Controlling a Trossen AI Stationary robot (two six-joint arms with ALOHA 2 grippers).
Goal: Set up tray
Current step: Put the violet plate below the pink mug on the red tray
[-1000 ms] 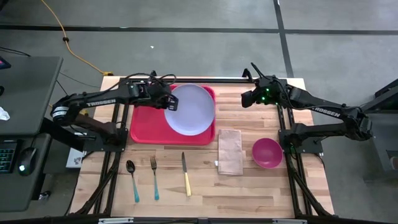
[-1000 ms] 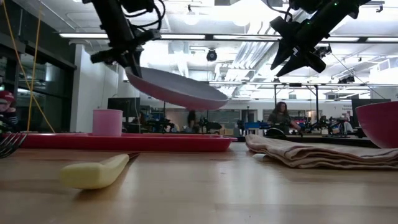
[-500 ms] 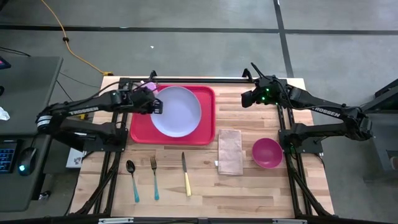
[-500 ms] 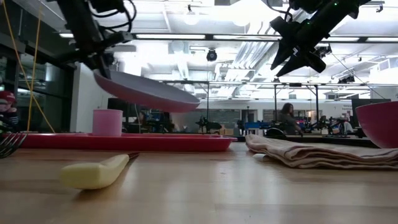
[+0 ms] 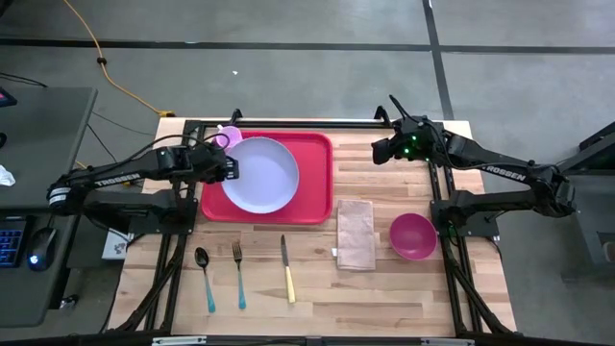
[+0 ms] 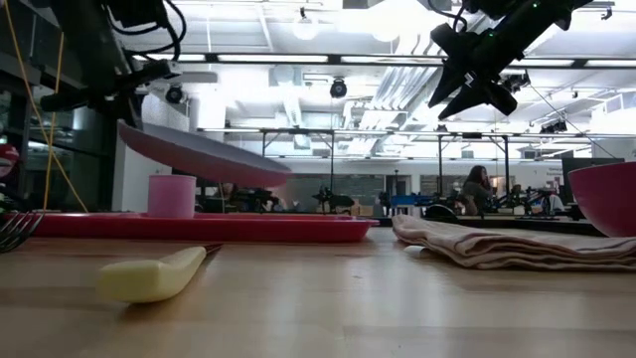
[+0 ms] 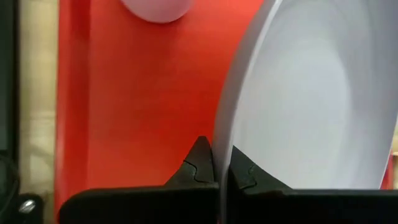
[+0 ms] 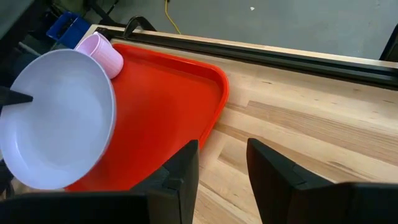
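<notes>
Tray [image 5: 312, 183] flat, long axis left-right

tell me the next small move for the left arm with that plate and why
Probably lower it. The left gripper is shut on the lavender plate rim, and the low view shows the plate tilted in the air above the red tray, beside the pink cup. The right gripper waits open.
</notes>
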